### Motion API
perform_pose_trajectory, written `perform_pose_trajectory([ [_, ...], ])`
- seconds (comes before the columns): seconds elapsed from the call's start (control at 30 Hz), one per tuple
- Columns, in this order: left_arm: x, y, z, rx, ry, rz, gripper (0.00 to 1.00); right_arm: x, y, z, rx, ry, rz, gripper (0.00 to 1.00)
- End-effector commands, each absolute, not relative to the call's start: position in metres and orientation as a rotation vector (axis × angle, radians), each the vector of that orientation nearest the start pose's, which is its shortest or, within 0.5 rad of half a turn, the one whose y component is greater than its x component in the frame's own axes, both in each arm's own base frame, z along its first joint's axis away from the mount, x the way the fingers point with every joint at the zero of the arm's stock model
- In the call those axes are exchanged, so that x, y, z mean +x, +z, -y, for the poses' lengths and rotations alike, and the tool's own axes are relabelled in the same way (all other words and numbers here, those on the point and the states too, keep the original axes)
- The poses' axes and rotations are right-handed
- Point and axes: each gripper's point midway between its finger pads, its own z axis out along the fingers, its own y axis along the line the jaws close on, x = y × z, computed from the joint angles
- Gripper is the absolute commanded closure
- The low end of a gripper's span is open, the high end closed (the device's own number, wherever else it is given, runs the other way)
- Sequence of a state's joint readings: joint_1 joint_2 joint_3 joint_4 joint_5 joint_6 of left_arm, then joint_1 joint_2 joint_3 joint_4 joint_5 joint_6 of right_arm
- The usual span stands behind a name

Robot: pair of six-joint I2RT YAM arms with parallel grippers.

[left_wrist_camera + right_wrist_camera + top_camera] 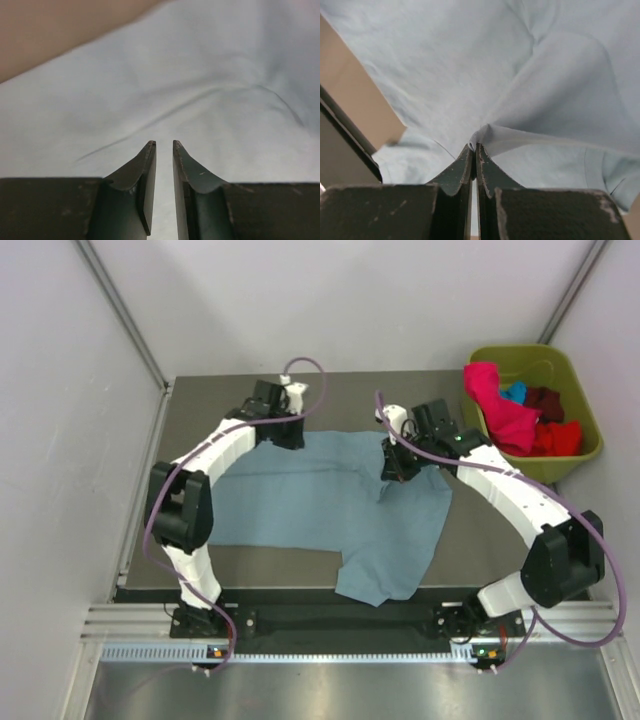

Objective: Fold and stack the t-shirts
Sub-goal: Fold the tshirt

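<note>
shirt: grey-blue t-shirt [320, 505] lay spread mid-bench, mostly flat, not yet folded; creases across the middle, one lobe reaching toward the near edge.
right claw: right claw [474, 146] was clenched on a small raised fold of the grey-blue t-shirt, cloth tenting up from the tips, at the shirt's far-right part.
left claw: left claw [164, 143] had its jaws parted a little, nothing between them, grasping nothing; it hung just over the cloth at the shirt's far-left edge.
other shirts: pink t-shirt [495, 400] draped over the rim, turquoise t-shirt [515, 392], maroon t-shirt [545, 400] and red t-shirt [560, 438] sat heaped in the bin [520, 350], far right, well apart from the spread shirt.
progress: early by my read; nothing stacked.
risk 1: pinch looked thin, held at the very tips; a quick pull could slip the cloth out.
risk 2: only one side gripped; pulling now would likely drag and bunch the shirt instead of folding it square.
risk 3: the near lobe sat at the bench edge; a drag that way could tip it off.
surface: bench [280, 565] dark grey, matte, bare around the shirt.
room: pale panel walls on three sides; metal rail [340, 640] along the near edge carrying both arm bases.
</note>
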State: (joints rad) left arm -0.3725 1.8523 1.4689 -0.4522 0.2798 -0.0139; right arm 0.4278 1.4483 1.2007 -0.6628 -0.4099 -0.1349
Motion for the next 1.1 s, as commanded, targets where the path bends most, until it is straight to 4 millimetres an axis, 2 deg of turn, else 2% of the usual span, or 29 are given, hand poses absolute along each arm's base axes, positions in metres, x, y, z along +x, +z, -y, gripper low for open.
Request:
perform_pose_trajectory([
  [0.0,0.455,0.142,0.172,0.363,-0.415,-2.347,0.75,0.304,0.207,-0.223,-0.864,0.685,-2.191,1.00],
  [0.1,0.460,0.146,0.157,0.341,-0.405,-2.354,0.75,0.308,0.185,-0.210,-0.863,0.614,-2.232,1.00],
  [0.2,0.459,0.152,0.152,0.340,-0.403,-2.345,0.75,0.306,0.164,-0.193,-0.826,0.605,-2.293,1.00],
  [0.37,0.451,0.164,0.157,0.375,-0.448,-2.322,0.74,0.290,0.133,-0.175,-0.892,0.558,-2.351,1.00],
  [0.5,0.445,0.168,0.165,0.407,-0.507,-2.321,0.74,0.273,0.099,-0.155,-0.929,0.482,-2.446,1.00],
  [0.57,0.441,0.166,0.167,0.418,-0.532,-2.339,0.73,0.274,0.092,-0.145,-0.898,0.459,-2.474,1.00],
  [0.67,0.441,0.153,0.169,0.430,-0.545,-2.373,0.73,0.292,0.103,-0.140,-0.813,0.437,-2.459,0.58],
  [0.7,0.443,0.144,0.167,0.429,-0.534,-2.390,0.73,0.311,0.122,-0.141,-0.768,0.426,-2.403,0.44],
  [0.73,0.446,0.141,0.164,0.419,-0.515,-2.399,0.73,0.323,0.131,-0.140,-0.724,0.424,-2.386,0.29],
  [0.77,0.452,0.144,0.162,0.410,-0.513,-2.395,0.73,0.338,0.143,-0.133,-0.616,0.426,-2.382,0.23],
  [0.8,0.454,0.137,0.160,0.433,-0.504,-2.408,0.73,0.359,0.167,-0.133,-0.572,0.419,-2.317,0.18],
  [0.87,0.461,0.137,0.159,0.443,-0.513,-2.399,0.73,0.383,0.170,-0.124,-0.507,0.359,-2.315,0.16],
  [0.9,0.461,0.126,0.160,0.452,-0.525,-2.431,0.73,0.400,0.173,-0.124,-0.509,0.336,-2.299,0.16],
  [0.97,0.465,0.123,0.164,0.458,-0.555,-2.443,0.73,0.415,0.169,-0.123,-0.526,0.297,-2.300,0.17],
  [1.0,0.465,0.114,0.165,0.449,-0.569,-2.474,0.73,0.426,0.163,-0.124,-0.526,0.290,-2.314,0.18],
  [1.07,0.467,0.113,0.166,0.448,-0.586,-2.489,0.73,0.435,0.155,-0.126,-0.555,0.289,-2.323,0.20],
])
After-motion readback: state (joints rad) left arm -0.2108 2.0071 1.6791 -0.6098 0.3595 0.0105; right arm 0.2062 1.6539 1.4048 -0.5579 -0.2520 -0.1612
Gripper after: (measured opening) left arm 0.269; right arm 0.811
